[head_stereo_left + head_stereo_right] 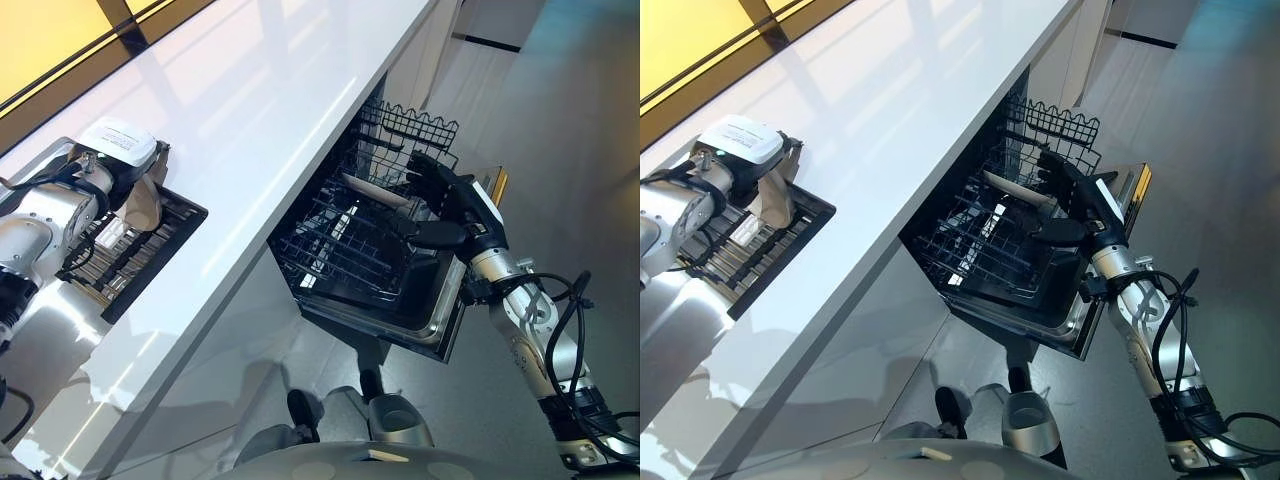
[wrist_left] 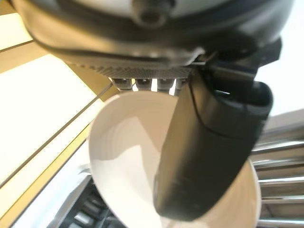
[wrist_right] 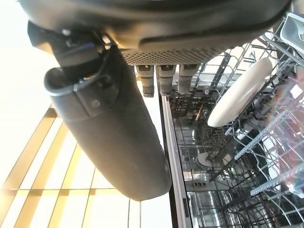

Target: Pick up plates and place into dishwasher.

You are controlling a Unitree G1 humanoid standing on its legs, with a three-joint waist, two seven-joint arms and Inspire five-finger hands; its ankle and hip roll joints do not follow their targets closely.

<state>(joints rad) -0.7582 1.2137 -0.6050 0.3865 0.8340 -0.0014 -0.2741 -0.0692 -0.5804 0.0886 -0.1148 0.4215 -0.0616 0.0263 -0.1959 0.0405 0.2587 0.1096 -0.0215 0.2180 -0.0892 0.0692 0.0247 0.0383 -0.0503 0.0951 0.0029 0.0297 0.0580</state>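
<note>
On the robot's left, the left hand point(image 1: 140, 195) is at the dark dish rack point(image 1: 165, 235) that sits on the white countertop point(image 1: 260, 110). Its own wrist view shows the thumb point(image 2: 209, 147) laid across the face of a white plate point(image 2: 123, 166) with the fingers behind the plate's far edge, but the hand is open around that plate, not yet grasping it. From the head cameras the plate point(image 1: 770, 205) appears as a pale disc standing on edge at the rack, partly hidden by the wrist. The rack's slats run beneath it, and a metal sink edge lies just beside the rack on the near side.

On the other side, the right hand point(image 1: 440, 200) reaches over the pulled-out dishwasher rack point(image 1: 350, 250), a dark wire basket that projects from under the countertop. Its fingers point(image 3: 161, 78) look straight and its thumb point(image 3: 118, 137) stands apart from them; nothing is between them, so the hand is released. A second plate point(image 3: 242, 92) already stands tilted among the wire tines of the dishwasher rack, just past the fingertips; in the head views it shows as a pale sliver point(image 1: 375, 190) near the back of the basket, close to the hand. The open dishwasher door point(image 1: 440, 310) hangs below the basket, above the grey floor point(image 1: 560, 120).
</note>
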